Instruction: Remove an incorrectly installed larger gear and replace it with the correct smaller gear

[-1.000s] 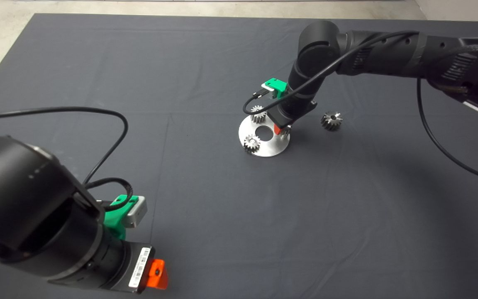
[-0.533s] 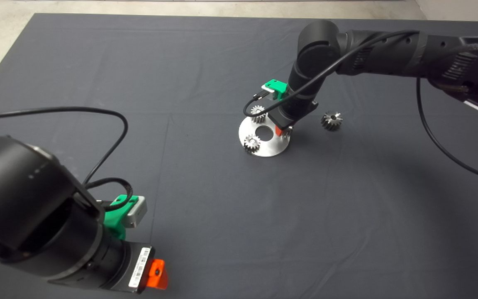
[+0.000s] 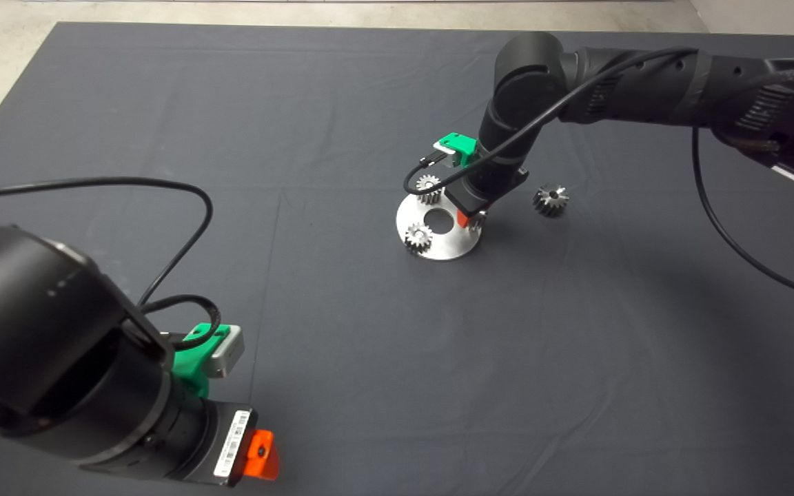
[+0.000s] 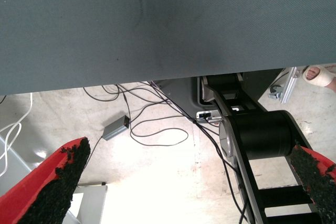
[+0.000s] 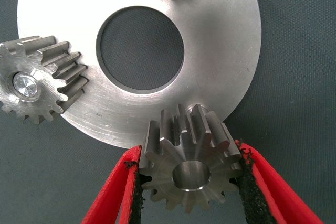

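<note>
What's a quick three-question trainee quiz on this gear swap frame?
1. How many pale fine-toothed gears sit on the metal disc?
2. True or false: the right gripper is shut on the smaller gear at the disc's edge.
3. The larger gear lies: A) on the disc; B) on the mat, apart from the disc; C) on top of a pale gear.
Key: 1) two; 2) true; 3) B.
</note>
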